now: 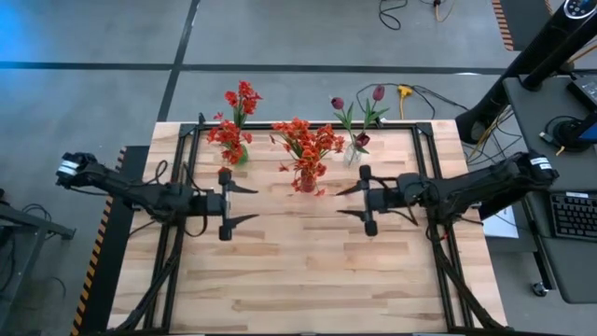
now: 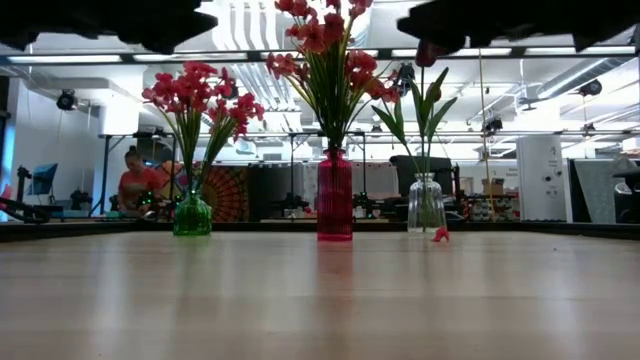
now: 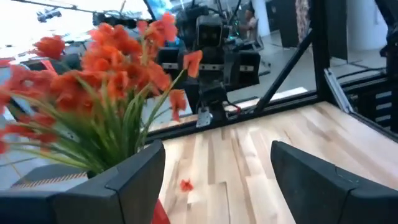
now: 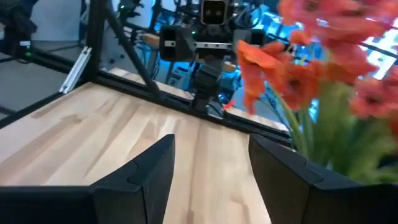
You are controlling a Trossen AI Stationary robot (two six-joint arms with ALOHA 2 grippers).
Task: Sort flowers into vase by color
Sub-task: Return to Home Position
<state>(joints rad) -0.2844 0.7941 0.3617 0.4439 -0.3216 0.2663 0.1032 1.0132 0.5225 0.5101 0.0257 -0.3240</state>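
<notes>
Orange flowers just beyond gap between left pincer, right pincer.

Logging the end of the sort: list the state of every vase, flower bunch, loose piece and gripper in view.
Green glass vase: upright, holding red flowers.
Tall red translucent vase: upright, holding orange-red flowers.
Clear glass vase: upright, holding dark maroon flowers.
Small red petal: loose on the wooden table by the clear vase.
Left gripper: open, empty.
Right gripper: open, empty.
</notes>
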